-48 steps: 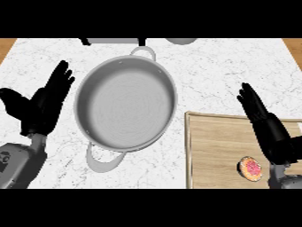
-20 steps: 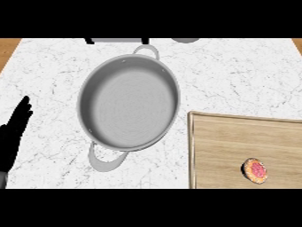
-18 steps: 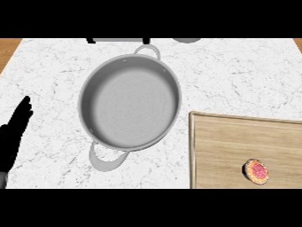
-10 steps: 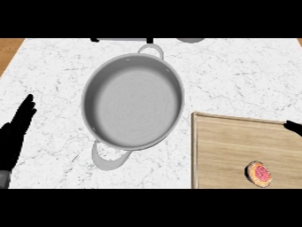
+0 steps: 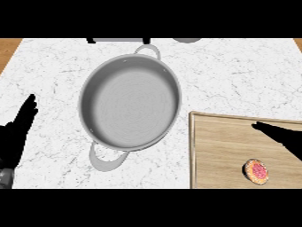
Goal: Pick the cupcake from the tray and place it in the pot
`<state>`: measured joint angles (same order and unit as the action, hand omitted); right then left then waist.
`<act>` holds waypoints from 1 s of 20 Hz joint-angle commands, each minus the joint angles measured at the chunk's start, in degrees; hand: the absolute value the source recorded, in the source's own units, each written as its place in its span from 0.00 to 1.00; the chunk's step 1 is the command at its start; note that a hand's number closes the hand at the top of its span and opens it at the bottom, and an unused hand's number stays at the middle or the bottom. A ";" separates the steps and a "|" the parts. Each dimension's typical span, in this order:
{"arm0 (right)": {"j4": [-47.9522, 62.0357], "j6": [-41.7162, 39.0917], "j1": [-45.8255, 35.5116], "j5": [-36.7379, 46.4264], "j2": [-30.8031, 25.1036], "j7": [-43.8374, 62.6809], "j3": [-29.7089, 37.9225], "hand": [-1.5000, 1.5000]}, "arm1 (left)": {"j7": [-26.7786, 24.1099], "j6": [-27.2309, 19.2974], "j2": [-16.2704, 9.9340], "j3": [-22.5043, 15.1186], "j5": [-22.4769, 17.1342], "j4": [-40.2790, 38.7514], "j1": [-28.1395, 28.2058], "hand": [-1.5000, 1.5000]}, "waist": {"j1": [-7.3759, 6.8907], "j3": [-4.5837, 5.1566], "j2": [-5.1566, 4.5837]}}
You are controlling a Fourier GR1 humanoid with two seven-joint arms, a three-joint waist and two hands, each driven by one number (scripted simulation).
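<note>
A small cupcake with pink frosting (image 5: 257, 171) sits on the wooden tray (image 5: 218, 146) at the lower right. My right hand (image 5: 297, 144) comes in from the right edge over the tray, fingers straight and pointing left, just above and right of the cupcake and apart from it. The grey pot (image 5: 129, 103), wide, shallow and with two handles, stands on the marble counter left of the tray with nothing in it. My left hand (image 5: 9, 139) rests open at the left edge, fingers up.
Dark and grey objects (image 5: 117, 40) show partly along the counter's far edge behind the pot. The wooden floor shows past the counter's left and right corners. The tray's left edge lies close to the pot's rim.
My right hand left the view and has come back in from the right edge, now reaching further over the tray toward the cupcake. The left hand has withdrawn to the left edge and barely moves.
</note>
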<state>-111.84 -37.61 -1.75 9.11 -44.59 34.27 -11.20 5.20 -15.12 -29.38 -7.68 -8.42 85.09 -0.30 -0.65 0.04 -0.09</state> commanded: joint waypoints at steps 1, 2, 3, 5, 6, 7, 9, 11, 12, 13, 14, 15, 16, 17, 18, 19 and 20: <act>-1.59 -5.01 -4.53 -1.44 3.46 9.13 -1.23 0.00 | 3.05 0.48 0.43 1.36 1.30 2.60 -0.75 0.50 | 0.34 -0.02 0.11; -0.57 -2.83 0.34 5.48 2.81 2.93 -1.64 0.00 | 1.63 0.24 1.05 1.04 2.64 2.53 1.49 0.50 | 0.56 -0.05 0.14; 0.30 -1.77 -4.72 5.79 7.90 9.62 -6.17 0.00 | 3.72 -0.14 0.93 0.63 2.49 5.40 2.81 0.50 | 0.02 -0.04 0.11; 1.34 -4.27 -5.53 5.96 8.41 10.41 -5.30 0.00 | 1.72 3.67 -0.35 4.87 0.62 -0.29 -0.25 0.50 | 0.33 -0.02 0.07; 6.44 -4.48 -7.82 8.14 9.70 6.38 -5.36 0.00 | 0.40 3.31 0.92 3.94 2.17 1.56 1.41 0.50 | 0.15 -0.04 0.05; 8.34 -5.37 -7.57 8.54 8.83 3.02 -3.33 0.00 | 1.34 1.71 2.62 2.57 3.74 4.74 3.71 0.50 | 0.18 -0.05 0.08; 4.60 -5.29 -2.84 10.60 8.71 3.20 -3.65 0.00 | -2.21 5.23 1.55 6.70 2.07 -1.65 2.21 0.50 | 0.57 -0.03 0.10; 3.57 -5.71 -1.41 12.02 11.01 4.37 -3.84 0.00 | -0.19 3.79 4.14 5.40 4.65 0.56 2.06 0.50 | 0.64 -0.04 0.12; 9.33 -4.60 -5.15 14.93 12.91 3.45 -6.48 0.00 | 2.25 4.91 2.41 5.90 3.90 2.92 2.11 0.50 | 0.32 -0.05 0.08; 8.98 -8.31 -8.30 11.89 13.95 7.80 -4.98 0.00 | 2.24 5.76 2.89 5.90 4.32 0.95 0.15 0.50 | 0.39 -0.03 0.07; 5.20 -4.90 -0.42 15.65 12.75 3.89 -5.38 0.00 | 1.65 4.56 4.25 6.38 5.32 1.14 1.41 0.50 | 0.70 -0.04 0.13; 8.90 -6.57 -5.81 15.23 15.51 7.41 -6.34 0.00 | 3.36 3.22 5.09 4.94 6.15 6.01 4.27 0.50 | 0.29 -0.05 0.12; 6.77 -4.79 -0.50 18.07 13.71 2.53 -6.78 0.00 | 3.48 4.53 5.10 5.32 6.34 5.32 3.42 0.50 | 0.59 -0.05 0.14; 6.67 -8.36 -5.30 15.36 16.38 8.36 -4.99 0.00 | 1.93 7.81 3.16 8.89 4.81 -0.13 -0.45 0.50 | 0.61 -0.03 0.09; 4.71 -6.29 0.97 18.32 12.90 2.38 -4.92 0.00 | 0.84 7.80 4.30 8.79 4.79 0.61 1.91 0.50 | 0.75 -0.04 0.13; 9.65 -7.16 -4.21 18.78 16.28 3.15 -4.06 0.00 | 4.07 7.08 5.01 8.38 6.35 4.59 2.18 0.50 | 0.49 -0.05 0.11; 9.44 -6.34 -1.11 20.13 12.33 -1.70 -3.39 0.00 | -0.03 8.07 4.96 10.04 5.52 -2.17 -0.59 0.50 | 0.73 -0.04 0.08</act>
<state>-104.34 -43.59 -4.37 25.93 -31.00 37.18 -15.89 7.06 -8.77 -25.18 0.00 -3.20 86.61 0.99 -0.08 0.00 0.02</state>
